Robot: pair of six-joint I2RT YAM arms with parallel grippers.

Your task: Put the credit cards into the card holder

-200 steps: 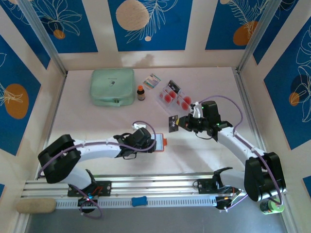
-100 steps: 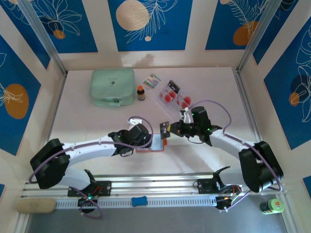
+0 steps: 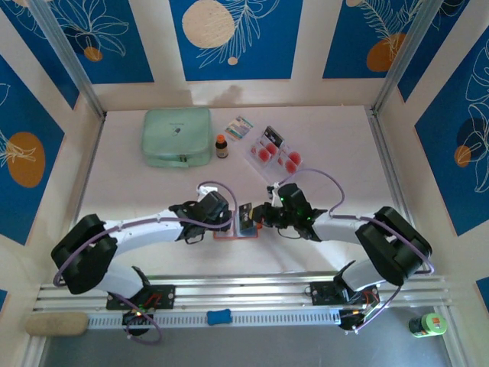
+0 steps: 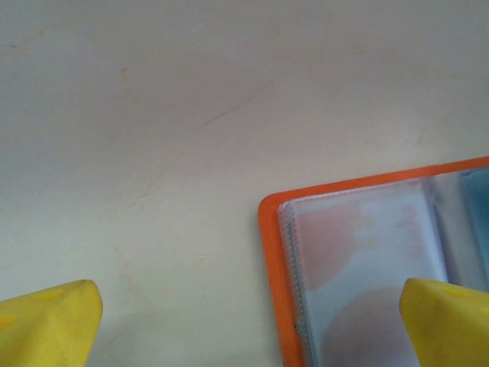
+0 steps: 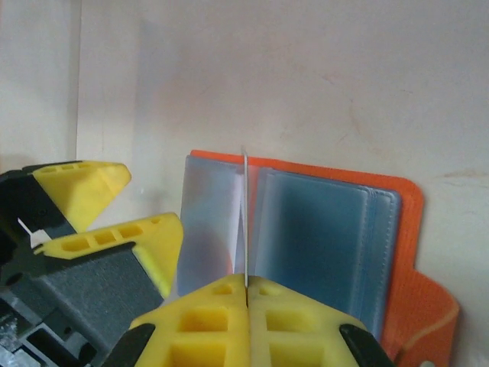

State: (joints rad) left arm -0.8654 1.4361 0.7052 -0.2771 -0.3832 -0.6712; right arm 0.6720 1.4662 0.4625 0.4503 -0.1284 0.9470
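As right pincer (image 5: pixel 246 289) clenches dark opaque credit card (image 5: pixel 244 218) edge-on, its long axis points straight into pockets of small orange folding card holder (image 5: pixel 401 229), w/ left pincer (image 4: pixel 248 321) released alongside.

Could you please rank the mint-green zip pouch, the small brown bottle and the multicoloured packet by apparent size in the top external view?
1. Mint-green fabric zip pouch, clearly largest.
2. Multicoloured flat packet and small brown orange-capped bottle: too alike to rank.

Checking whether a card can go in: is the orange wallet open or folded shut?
Open. The small orange folding card holder lies spread, its clear grey-blue pockets facing up in both wrist views.
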